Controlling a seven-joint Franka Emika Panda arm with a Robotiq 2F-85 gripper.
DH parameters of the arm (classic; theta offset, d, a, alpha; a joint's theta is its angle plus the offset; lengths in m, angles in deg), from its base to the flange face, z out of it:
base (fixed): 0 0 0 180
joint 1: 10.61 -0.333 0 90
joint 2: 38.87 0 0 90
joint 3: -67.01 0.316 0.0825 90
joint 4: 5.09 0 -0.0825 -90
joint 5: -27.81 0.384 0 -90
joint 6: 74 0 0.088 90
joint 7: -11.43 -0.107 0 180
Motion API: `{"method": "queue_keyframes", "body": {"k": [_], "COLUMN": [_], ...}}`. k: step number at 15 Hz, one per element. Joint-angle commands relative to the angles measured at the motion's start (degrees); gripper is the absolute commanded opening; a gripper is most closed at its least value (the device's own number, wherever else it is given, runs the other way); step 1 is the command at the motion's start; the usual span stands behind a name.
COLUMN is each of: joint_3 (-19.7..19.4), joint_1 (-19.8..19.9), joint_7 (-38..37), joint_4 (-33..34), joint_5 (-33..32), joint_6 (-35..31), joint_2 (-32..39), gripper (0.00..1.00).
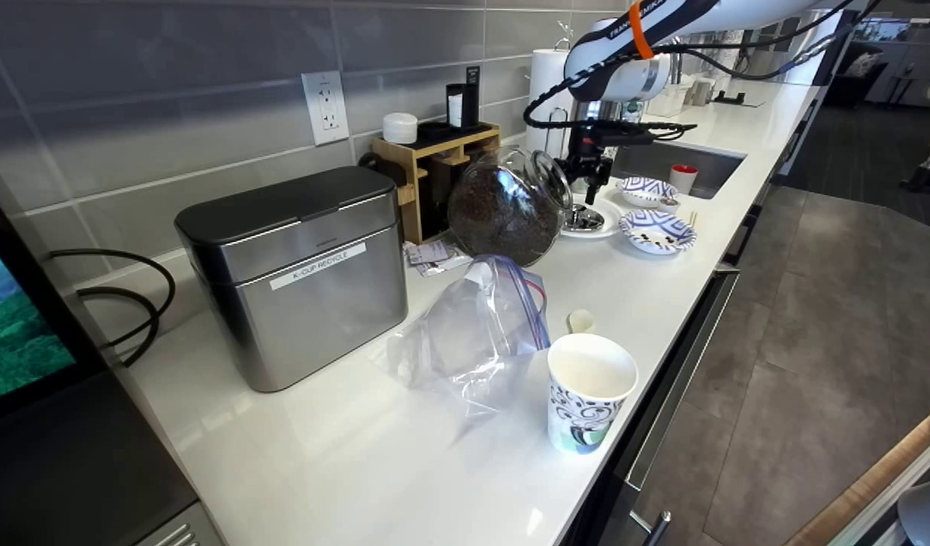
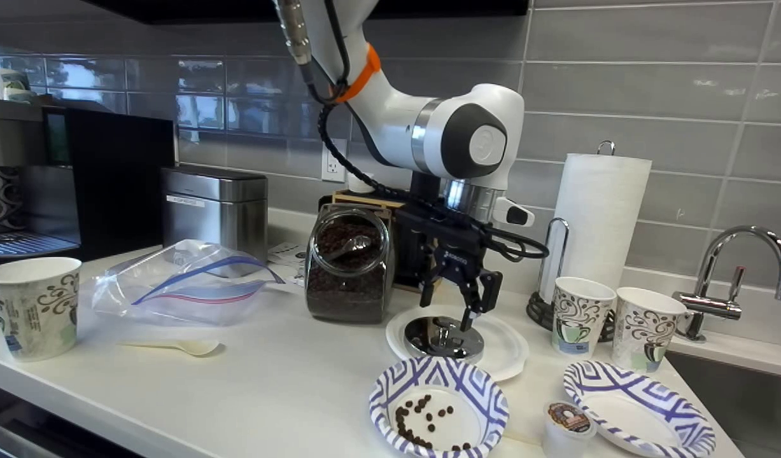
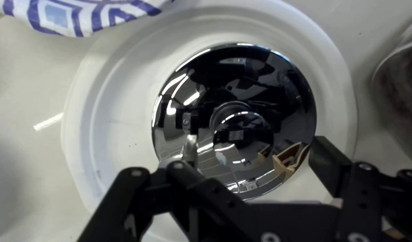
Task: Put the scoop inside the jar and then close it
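Plastic bag between paper cup and silver bin

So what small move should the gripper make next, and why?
Probably close the gripper gently on the knob of the lid, if the height suits, which I can't confirm. In the wrist view, the knob shows between the spread fingers. The scoop already lies in the uncovered jar.

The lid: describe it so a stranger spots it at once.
On the counter, find the jar of dark beans. Beside it is a white plate; the lid lies on that. Unlike the patterned bowls nearby, it is mirror-bright with a central knob.
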Motion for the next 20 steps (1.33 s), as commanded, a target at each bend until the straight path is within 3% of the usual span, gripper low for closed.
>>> {"method": "queue_keyframes", "body": {"k": [1, 2, 3, 6, 7, 8, 10, 16, 17, 18, 19, 20], "joint_3": [-0.4, -0.5, -0.6, -0.7, -0.7, -0.8, -0.9, -1.2, -1.2, -1.2, -1.2, -1.2], "joint_1": [-0.8, -1.0, -1.1, -1.4, -1.4, -1.5, -1.6, -1.9, -1.9, -1.9, -1.9, -1.9], "joint_7": [-1.1, -1.3, -1.2, -1.1, -1.0, -1.0, -1.0, -1.0, -1.0, -1.0, -0.9, -1.0], "joint_4": [0.0, -0.1, -0.1, 0.0, 0.0, 0.0, 0.0, -0.4, -0.4, -0.4, -0.5, -0.5], "joint_5": [-1.0, -1.2, -1.4, -2.0, -2.2, -2.3, -2.6, -4.2, -4.4, -4.5, -4.6, -4.6], "joint_6": [1.4, 1.4, 1.5, 2.1, 2.4, 2.7, 3.0, 2.6, 2.6, 2.5, 2.4, 2.4], "joint_2": [-0.1, -0.1, 0.0, 0.0, 0.0, 0.1, 0.1, 0.0, 0.0, 0.0, -0.1, -0.1], "gripper": [0.54, 0.74, 0.88, 0.99, 0.99, 0.69, 0.73, 0.26, 0.21, 0.28, 0.71, 0.73]}}
